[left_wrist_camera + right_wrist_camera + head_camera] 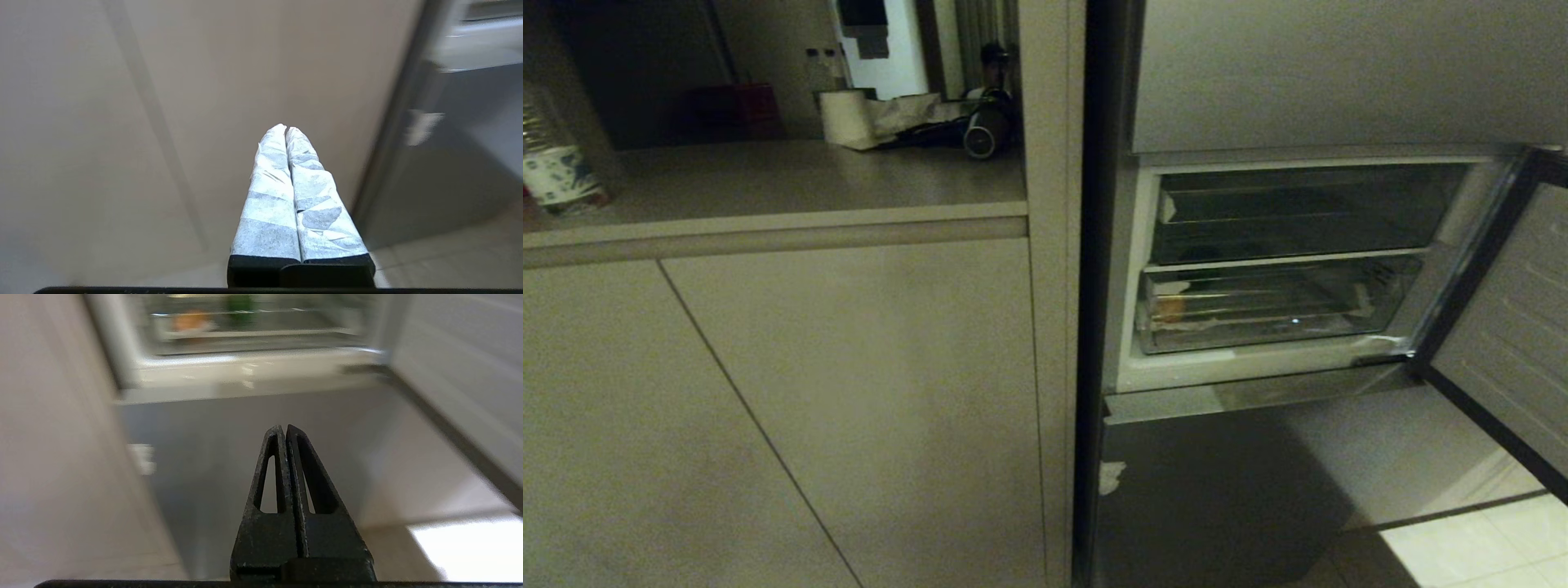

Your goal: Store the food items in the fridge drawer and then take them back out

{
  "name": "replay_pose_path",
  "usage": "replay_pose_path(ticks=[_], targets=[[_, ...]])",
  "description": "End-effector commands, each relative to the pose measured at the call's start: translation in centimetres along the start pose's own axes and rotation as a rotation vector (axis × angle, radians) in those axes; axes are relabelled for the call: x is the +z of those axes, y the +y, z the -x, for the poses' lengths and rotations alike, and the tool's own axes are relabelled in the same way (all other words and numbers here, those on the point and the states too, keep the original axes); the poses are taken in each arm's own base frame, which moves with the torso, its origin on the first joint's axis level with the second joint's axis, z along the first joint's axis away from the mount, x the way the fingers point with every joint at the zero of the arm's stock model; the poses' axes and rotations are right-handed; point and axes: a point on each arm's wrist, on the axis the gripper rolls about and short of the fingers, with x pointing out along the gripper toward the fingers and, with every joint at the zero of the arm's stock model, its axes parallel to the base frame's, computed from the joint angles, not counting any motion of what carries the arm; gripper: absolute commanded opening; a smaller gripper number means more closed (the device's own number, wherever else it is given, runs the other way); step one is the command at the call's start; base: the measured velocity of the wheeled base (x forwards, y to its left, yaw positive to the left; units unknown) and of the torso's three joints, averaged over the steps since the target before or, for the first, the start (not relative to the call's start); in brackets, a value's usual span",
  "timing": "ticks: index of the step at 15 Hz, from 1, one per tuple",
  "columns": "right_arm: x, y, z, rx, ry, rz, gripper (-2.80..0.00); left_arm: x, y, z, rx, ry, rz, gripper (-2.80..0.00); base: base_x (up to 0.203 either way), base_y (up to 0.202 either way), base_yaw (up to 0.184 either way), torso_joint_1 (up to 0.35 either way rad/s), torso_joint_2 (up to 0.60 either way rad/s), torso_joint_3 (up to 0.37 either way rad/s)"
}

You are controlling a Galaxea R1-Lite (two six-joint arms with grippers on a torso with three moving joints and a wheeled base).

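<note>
The fridge compartment stands open at the right of the head view. Its clear fridge drawer (1274, 314) sits pushed in on the lower level, under a darker clear bin (1298, 212). A small orange-tan food item (1172, 309) lies at the drawer's left end; it shows blurred as the food item (190, 321) in the right wrist view. Neither arm appears in the head view. My left gripper (285, 127), its fingers wrapped in white tape, is shut and empty before a beige cabinet panel. My right gripper (282, 427), black, is shut and empty, low before the fridge's grey lower panel.
The fridge door (1503, 327) swings open at the right. A beige cabinet (792, 392) with a counter (768, 184) fills the left, bearing a water bottle (551, 159), a paper roll (843, 117) and clutter. A green thing (240, 302) shows blurred in the fridge. Pale floor tiles (1478, 547) lie lower right.
</note>
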Motion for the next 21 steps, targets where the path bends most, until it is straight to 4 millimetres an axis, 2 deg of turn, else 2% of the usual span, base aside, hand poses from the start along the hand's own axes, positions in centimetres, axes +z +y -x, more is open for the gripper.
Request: replay_pose_path(ticks=[1, 5, 9, 11, 13, 15, 17, 19, 21], targets=[[-0.9, 0.0, -0.2, -0.001, 0.029, -0.001, -2.8, 0.0, 0.0, 0.0, 0.0, 0.0, 0.0, -2.8, 0.003, -0.006, 0.178, -0.002, 0.0, 0.002], [-0.9, 0.0, -0.2, -0.001, 0.031, 0.0, -2.8, 0.0, 0.0, 0.0, 0.0, 0.0, 0.0, -2.8, 0.002, -0.005, 0.128, 0.002, 0.0, 0.0], [-0.8, 0.0, -0.1, -0.001, 0.029, 0.03, -2.8, 0.0, 0.0, 0.0, 0.0, 0.0, 0.0, -2.8, 0.0, 0.0, 0.0, 0.0, 0.0, 0.0], [0.6, 0.0, -0.1, 0.004, 0.015, 0.017, -2.8, 0.0, 0.0, 0.0, 0.0, 0.0, 0.0, -2.8, 0.0, 0.0, 0.0, 0.0, 0.0, 0.0], [3.0, 0.1, -1.3, 0.027, 0.091, -0.019, -2.8, 0.0, 0.0, 0.0, 0.0, 0.0, 0.0, -2.8, 0.0, 0.0, 0.0, 0.0, 0.0, 0.0], [5.8, 0.5, -4.2, 0.107, 0.228, -0.068, -2.8, 0.0, 0.0, 0.0, 0.0, 0.0, 0.0, -2.8, 0.0, 0.0, 0.0, 0.0, 0.0, 0.0], [7.3, 0.9, -8.2, 0.235, 0.392, -0.121, -2.8, 0.0, 0.0, 0.0, 0.0, 0.0, 0.0, -2.8, 0.0, 0.0, 0.0, 0.0, 0.0, 0.0], [7.3, 1.3, -13.0, 0.337, 0.546, -0.158, -2.8, 0.0, 0.0, 0.0, 0.0, 0.0, 0.0, -2.8, 0.0, 0.0, 0.0, 0.0, 0.0, 0.0], [6.0, 1.5, -18.3, 0.371, 0.641, -0.18, -2.8, 0.0, 0.0, 0.0, 0.0, 0.0, 0.0, -2.8, 0.0, 0.0, 0.0, 0.0, 0.0, 0.0]])
